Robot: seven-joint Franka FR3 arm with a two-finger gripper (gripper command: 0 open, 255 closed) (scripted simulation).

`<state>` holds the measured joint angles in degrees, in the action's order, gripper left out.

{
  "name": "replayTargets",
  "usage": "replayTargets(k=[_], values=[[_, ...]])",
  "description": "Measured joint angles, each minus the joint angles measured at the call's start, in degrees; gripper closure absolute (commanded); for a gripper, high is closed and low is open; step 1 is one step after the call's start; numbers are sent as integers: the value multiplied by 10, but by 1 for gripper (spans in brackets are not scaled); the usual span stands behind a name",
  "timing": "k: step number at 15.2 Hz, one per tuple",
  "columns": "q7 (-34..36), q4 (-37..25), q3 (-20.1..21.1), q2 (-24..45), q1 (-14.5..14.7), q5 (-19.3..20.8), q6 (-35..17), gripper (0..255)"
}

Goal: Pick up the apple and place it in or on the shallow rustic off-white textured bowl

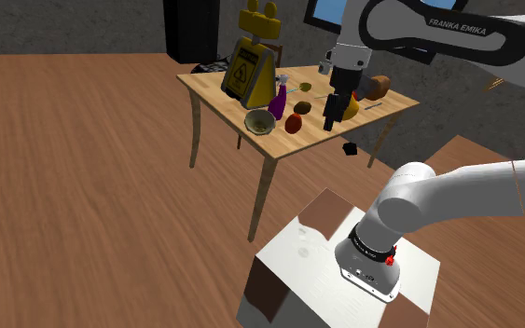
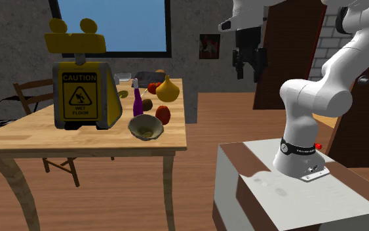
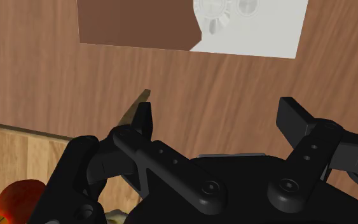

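A red apple (image 1: 294,123) lies on the wooden table (image 1: 215,86), right beside the shallow off-white bowl (image 1: 259,121), which sits near the table's front edge. In the second exterior view the apple (image 2: 162,115) is just behind and to the right of the bowl (image 2: 145,126). My black gripper (image 1: 330,125) hangs open in the air near the table's edge, to the right of the apple and holding nothing. It is high above table level in the second exterior view (image 2: 249,71). In the wrist view the fingers (image 3: 145,118) stand apart over the floor, and the apple (image 3: 15,198) shows beside the hand.
A yellow caution sign (image 2: 81,92), a purple bottle (image 2: 137,103), a yellow gourd (image 2: 168,90), a second red fruit (image 2: 153,86) and a kiwi (image 2: 147,104) share the table. A chair (image 2: 35,92) stands behind it. The stand's white top (image 1: 344,275) lies below the arm.
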<state>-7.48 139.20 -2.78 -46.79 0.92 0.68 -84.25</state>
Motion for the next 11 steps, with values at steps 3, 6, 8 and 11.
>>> replayTargets(k=[3,6,8,11], values=[[-8,2,-9,17,-4,9,-21,0],[-28,-5,-32,60,-14,28,-65,0],[-39,-5,-45,84,-19,37,-95,0],[-60,-18,-70,131,-29,53,-139,0]])
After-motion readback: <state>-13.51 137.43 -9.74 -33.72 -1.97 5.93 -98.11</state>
